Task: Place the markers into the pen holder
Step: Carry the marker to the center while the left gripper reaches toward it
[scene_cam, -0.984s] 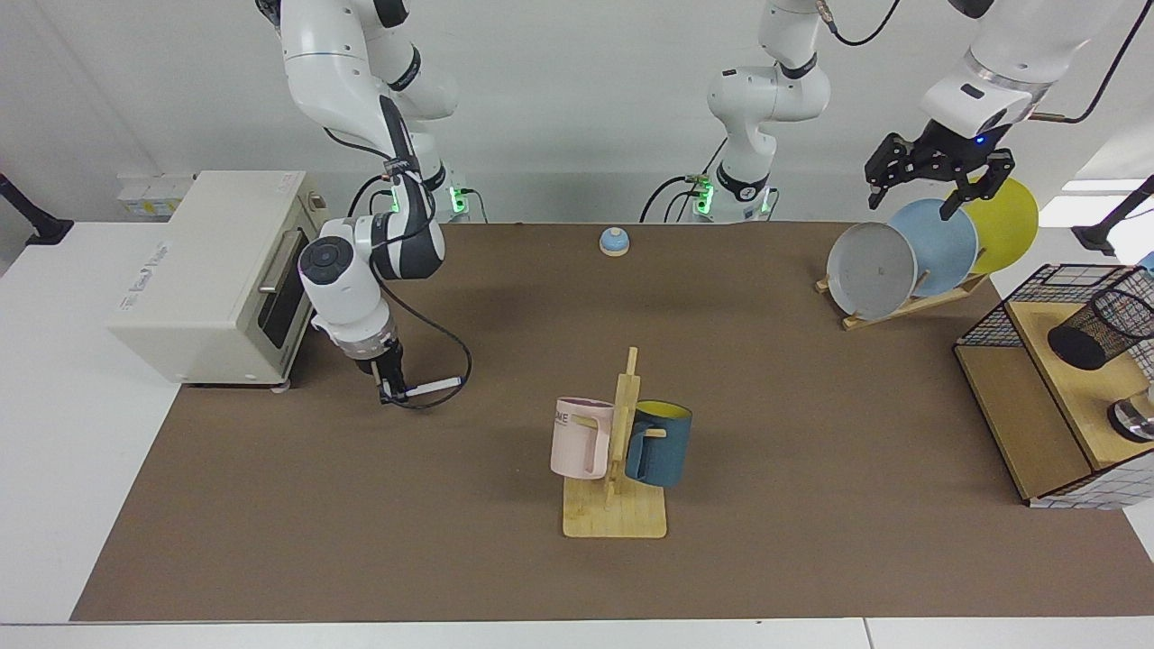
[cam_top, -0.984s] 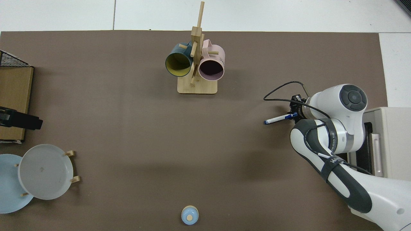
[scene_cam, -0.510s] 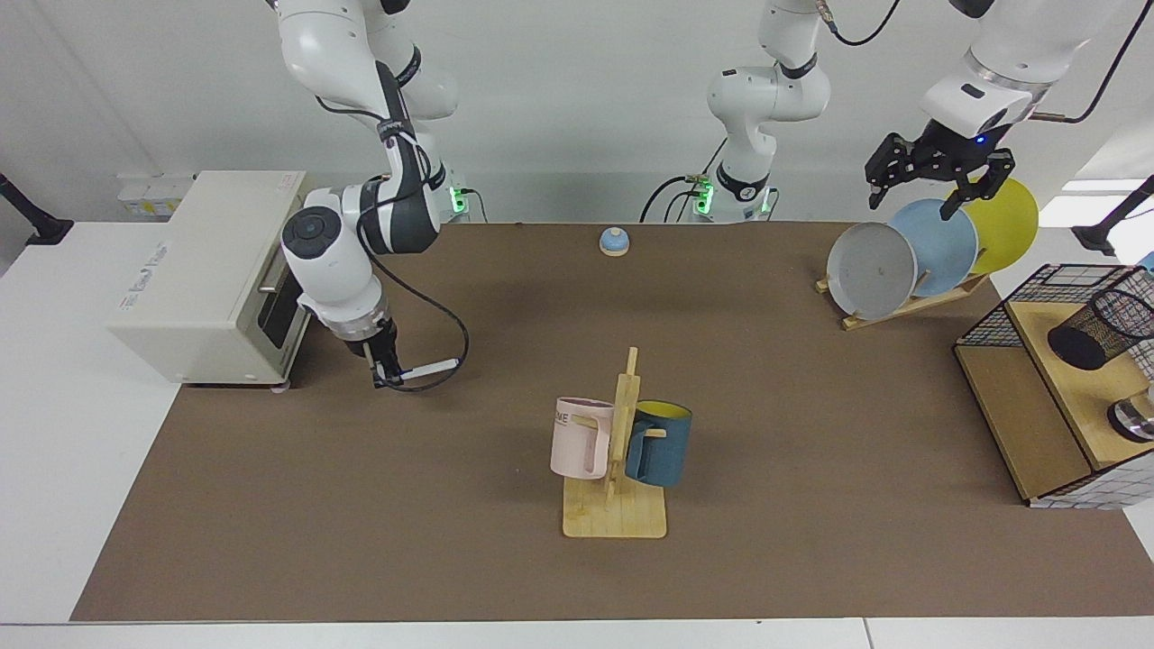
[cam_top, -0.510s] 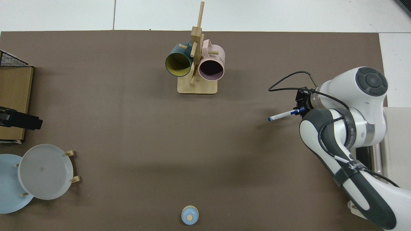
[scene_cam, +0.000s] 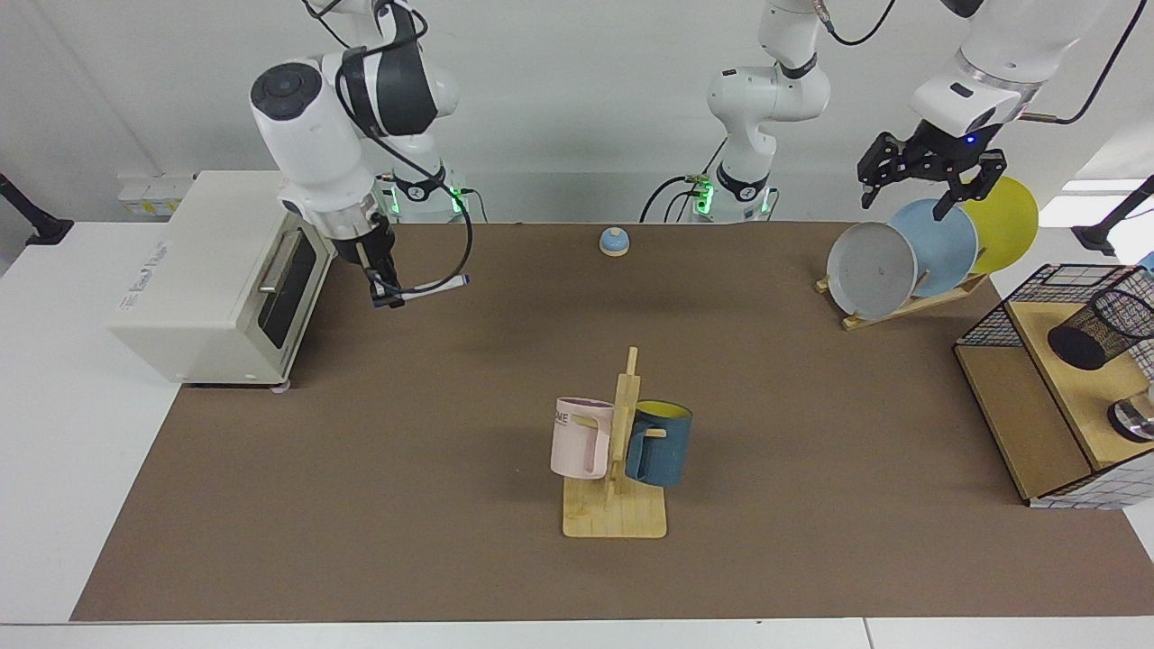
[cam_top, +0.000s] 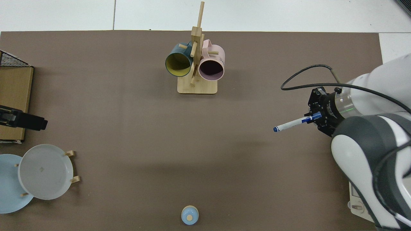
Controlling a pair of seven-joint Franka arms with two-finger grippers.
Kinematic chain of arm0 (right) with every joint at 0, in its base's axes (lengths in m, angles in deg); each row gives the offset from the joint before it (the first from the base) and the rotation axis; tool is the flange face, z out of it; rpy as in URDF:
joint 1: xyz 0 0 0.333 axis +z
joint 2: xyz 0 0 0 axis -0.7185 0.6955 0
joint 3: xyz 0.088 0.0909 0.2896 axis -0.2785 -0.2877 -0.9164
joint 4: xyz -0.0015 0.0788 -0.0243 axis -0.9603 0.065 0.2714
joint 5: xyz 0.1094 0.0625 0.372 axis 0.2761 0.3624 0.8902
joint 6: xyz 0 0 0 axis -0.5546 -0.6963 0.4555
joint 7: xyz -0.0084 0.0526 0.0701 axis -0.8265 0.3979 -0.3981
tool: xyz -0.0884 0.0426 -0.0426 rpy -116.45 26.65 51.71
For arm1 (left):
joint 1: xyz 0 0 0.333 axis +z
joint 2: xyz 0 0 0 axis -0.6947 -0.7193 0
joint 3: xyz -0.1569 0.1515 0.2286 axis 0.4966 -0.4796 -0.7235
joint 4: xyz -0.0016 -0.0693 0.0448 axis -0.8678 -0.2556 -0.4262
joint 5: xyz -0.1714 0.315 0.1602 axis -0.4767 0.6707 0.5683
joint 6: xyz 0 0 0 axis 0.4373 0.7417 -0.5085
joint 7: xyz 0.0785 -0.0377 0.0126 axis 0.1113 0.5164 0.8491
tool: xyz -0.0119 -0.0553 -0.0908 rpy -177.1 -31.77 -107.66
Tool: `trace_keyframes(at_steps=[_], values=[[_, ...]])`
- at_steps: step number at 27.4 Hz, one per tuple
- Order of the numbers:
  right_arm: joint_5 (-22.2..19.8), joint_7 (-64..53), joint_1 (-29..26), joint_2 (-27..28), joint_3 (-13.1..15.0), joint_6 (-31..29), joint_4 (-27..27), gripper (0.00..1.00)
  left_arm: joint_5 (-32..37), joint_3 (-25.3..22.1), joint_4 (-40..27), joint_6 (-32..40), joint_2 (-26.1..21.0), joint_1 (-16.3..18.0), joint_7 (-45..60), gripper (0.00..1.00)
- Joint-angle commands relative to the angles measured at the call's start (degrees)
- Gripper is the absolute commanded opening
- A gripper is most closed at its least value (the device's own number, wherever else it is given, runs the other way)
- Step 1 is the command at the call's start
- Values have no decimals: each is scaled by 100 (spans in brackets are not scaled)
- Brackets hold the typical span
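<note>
- The marker (scene_cam: 435, 287) is in the air above the far left part of the table (scene_cam: 451, 505) in the facing view, just beside the front of the white oven (scene_cam: 212, 270).
- Its long axis lies nearly level, one end in the claw and the small blue end pointing toward the table's middle; in the top view the marker (cam_top: 293, 123) runs from the claw out over bare mat, blue tip tilted slightly toward the side where the blue bell stands.
- The right claw (scene_cam: 386, 293) is closed on the marker near its capped end, fingers pointing down; in the top view the right claw (cam_top: 316, 117) grips the dark blue part.
- The left claw (scene_cam: 920, 187) hangs over the rack of plates (scene_cam: 911, 252) at the far right, its fingers spread wide, holding nothing; this arm waits.
- The pen holder (scene_cam: 1102, 329) stands upright on a wooden shelf (scene_cam: 1059, 361) at the right edge, well apart from the marker.
- The table is covered by a brown mat; near its middle a wooden mug stand (scene_cam: 618, 487) carries a pink mug (scene_cam: 581, 439) and a dark blue mug (scene_cam: 660, 443).
- A small blue bell (scene_cam: 614, 241) sits at the far edge.
- White walls stand behind the arms.
</note>
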Motion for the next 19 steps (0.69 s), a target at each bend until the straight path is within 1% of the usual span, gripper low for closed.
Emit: trace_keyframes(at_steps=[1, 3, 6, 9, 14, 17, 19], values=[[379, 247, 10, -437, -143, 490, -62, 0, -75, 54, -154, -77, 121, -50, -63, 100], [397, 501, 115, -491, -283, 648, -62, 0, -145, 168, -154, -69, 121, -76, -150, 100], [388, 914, 317, -500, -468, 684, -62, 0, -163, 230, -163, -60, 130, -103, -264, 100], [397, 1318, 431, -500, -556, 666, -62, 0, -277, 362, -154, -69, 121, -138, -624, 100], [362, 1785, 642, -491, -705, 508, -70, 0, -417, 590, -163, -51, 130, -199, -1284, 100], [405, 1846, 739, -482, -811, 447, -342, 0, -601, 740, -163, -60, 130, -217, -1547, 99], [415, 2065, 748, -473, -881, 246, -352, 0, -724, 819, -189, -68, 130, -208, -1915, 99]])
